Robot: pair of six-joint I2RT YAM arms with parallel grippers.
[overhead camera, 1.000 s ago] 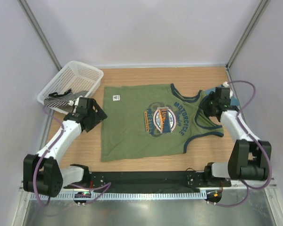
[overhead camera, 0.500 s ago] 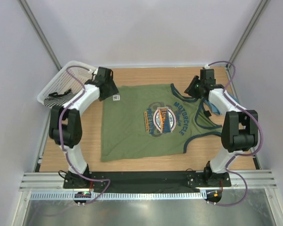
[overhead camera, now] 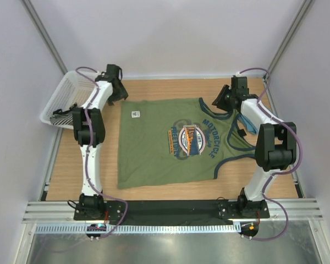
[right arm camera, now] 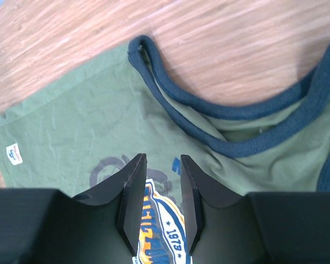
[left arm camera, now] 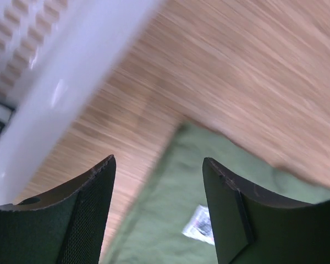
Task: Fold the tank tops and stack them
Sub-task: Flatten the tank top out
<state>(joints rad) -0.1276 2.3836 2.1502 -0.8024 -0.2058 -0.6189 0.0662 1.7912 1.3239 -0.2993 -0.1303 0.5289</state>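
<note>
The olive-green tank top (overhead camera: 159, 148) lies flat on the table, hem to the left and navy-trimmed neck and straps to the right, with its round blue-orange graphic (overhead camera: 191, 138) facing up. My left gripper (overhead camera: 117, 97) is open and empty over the top's far-left hem corner; the left wrist view shows that corner and its white label (left arm camera: 201, 223) between the wide-apart fingers (left arm camera: 158, 162). My right gripper (overhead camera: 220, 101) hovers over the far shoulder strap (right arm camera: 154, 71), its fingers (right arm camera: 163, 158) slightly apart with nothing between them. A small teal bit (overhead camera: 243, 119) peeks from under the right arm.
A white plastic basket (overhead camera: 66, 93) stands at the far left with a dark striped cloth inside; its rim (left arm camera: 60, 93) is close to my left gripper. The enclosure walls bound the far and side edges. Bare wood lies on the near side of the top.
Both arms have swung to the far side of the table: the left gripper from the top's left side to its far-left corner, the right from the right side to the far strap.
</note>
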